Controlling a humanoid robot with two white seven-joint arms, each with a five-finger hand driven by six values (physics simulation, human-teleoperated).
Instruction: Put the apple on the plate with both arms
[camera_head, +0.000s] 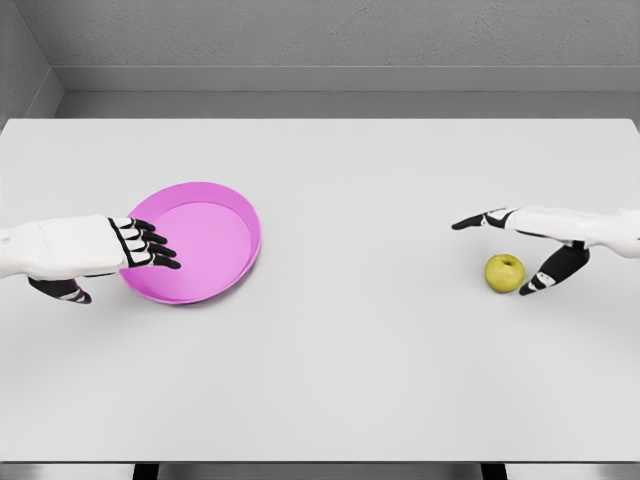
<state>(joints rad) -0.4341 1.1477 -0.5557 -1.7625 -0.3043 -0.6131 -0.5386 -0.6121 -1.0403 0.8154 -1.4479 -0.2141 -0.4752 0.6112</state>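
Note:
A yellow-green apple (505, 272) sits on the white table at the right. My right hand (500, 252) comes in from the right edge and hovers around it, open: the fingers (475, 221) reach out behind the apple and the thumb (536, 284) points down just right of it, not gripping. A pink plate (225, 200) lies at the left. My left hand (118, 263) is open, its dark fingers (150, 245) spread over the plate's near-left rim, the thumb (70, 293) below; whether it touches the rim I cannot tell.
The white table (350, 380) fills the view, with its far edge against a grey wall and its front edge near the bottom of the picture. A wide stretch of tabletop separates plate and apple.

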